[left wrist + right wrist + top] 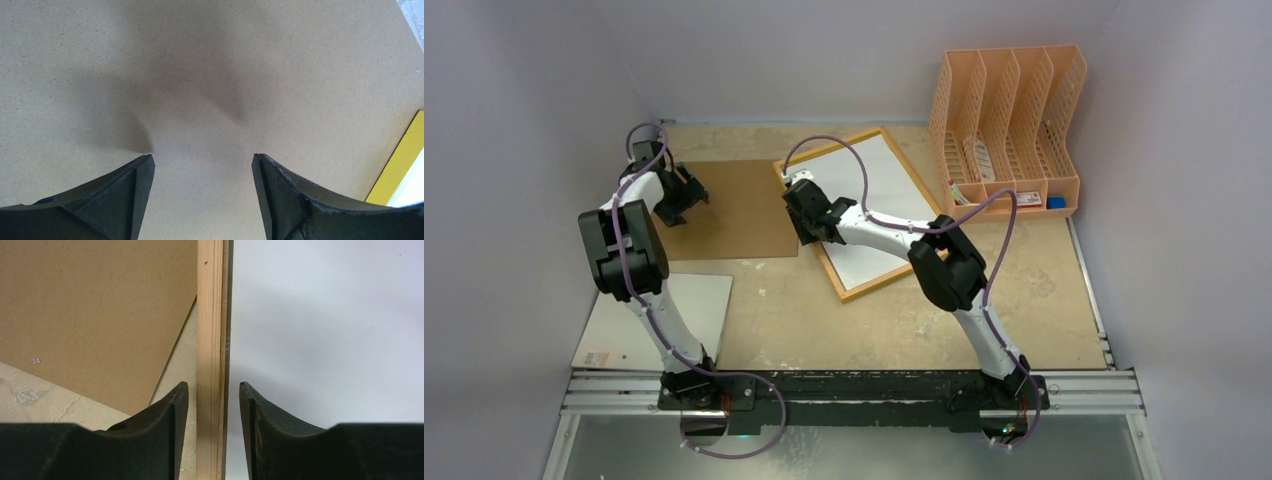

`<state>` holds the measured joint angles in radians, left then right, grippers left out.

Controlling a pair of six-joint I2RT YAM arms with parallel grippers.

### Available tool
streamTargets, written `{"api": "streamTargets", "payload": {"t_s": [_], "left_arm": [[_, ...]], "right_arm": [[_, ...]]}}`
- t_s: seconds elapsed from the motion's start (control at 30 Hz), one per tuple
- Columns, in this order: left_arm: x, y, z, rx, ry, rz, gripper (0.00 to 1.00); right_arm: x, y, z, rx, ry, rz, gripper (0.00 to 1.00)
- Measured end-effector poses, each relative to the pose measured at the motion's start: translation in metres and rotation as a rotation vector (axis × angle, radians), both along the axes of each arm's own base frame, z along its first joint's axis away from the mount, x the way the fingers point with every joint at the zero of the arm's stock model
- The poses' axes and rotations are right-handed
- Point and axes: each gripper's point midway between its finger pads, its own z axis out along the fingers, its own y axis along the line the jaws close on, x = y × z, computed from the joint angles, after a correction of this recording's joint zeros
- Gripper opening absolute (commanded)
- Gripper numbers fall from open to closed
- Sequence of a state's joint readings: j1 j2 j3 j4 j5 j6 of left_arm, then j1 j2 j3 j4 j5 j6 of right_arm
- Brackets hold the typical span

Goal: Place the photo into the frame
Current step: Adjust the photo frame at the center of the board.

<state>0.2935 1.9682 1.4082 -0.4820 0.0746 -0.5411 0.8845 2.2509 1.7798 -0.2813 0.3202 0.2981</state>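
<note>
The frame [914, 172] lies back up in the middle of the table, its light wood rails showing. A white sheet, the photo's plain back [879, 190], lies inside it. My right gripper [808, 222] is open over the frame's left rail. In the right wrist view the jaws [214, 386] straddle the wooden rail [212, 315] with small gaps on both sides, and the white sheet [325, 330] is on the right. My left gripper [679, 200] is open and empty just above the brown backing board [744, 210]. The left wrist view [202, 157] shows the frame's yellow edge [400, 160] at the lower right.
The brown board [100, 305] lies just left of the frame, and its surface [200, 75] fills the left wrist view. A blank grey-white panel [684, 310] lies at the near left. A peach file rack [1009, 130] stands at the back right, near the frame's far corner.
</note>
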Motion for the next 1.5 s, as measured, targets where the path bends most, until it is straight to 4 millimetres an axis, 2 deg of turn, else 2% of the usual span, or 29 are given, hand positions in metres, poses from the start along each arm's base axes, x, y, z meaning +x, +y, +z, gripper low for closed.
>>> {"api": "streamTargets", "payload": {"t_s": [0.37,0.5,0.6,1.0,1.13,1.4,1.43,1.5], "left_arm": [[-0.001,0.0,-0.008,-0.005,0.012,-0.001,0.75],[0.0,0.0,-0.009,-0.005,0.011,-0.001,0.75],[0.0,0.0,-0.009,-0.005,0.009,0.0,0.75],[0.002,-0.001,-0.01,-0.01,-0.004,0.01,0.75],[0.003,-0.001,-0.01,-0.011,-0.008,0.012,0.75],[0.004,-0.001,-0.01,-0.013,-0.013,0.011,0.75],[0.004,-0.001,-0.01,-0.013,-0.013,0.011,0.75],[0.004,-0.001,-0.01,-0.012,-0.012,0.011,0.75]], "right_arm": [[-0.012,0.002,-0.005,-0.016,0.024,0.001,0.29],[-0.012,0.0,-0.011,-0.03,0.04,-0.018,0.16],[-0.012,0.0,-0.01,-0.021,0.046,-0.044,0.0],[-0.024,0.013,-0.004,0.143,0.145,-0.313,0.0],[-0.029,0.01,-0.006,0.16,0.17,-0.404,0.0],[-0.025,0.002,-0.01,0.164,0.169,-0.51,0.0],[-0.025,0.003,-0.011,0.162,0.169,-0.512,0.01],[-0.023,0.004,-0.01,0.165,0.166,-0.513,0.11]]}}
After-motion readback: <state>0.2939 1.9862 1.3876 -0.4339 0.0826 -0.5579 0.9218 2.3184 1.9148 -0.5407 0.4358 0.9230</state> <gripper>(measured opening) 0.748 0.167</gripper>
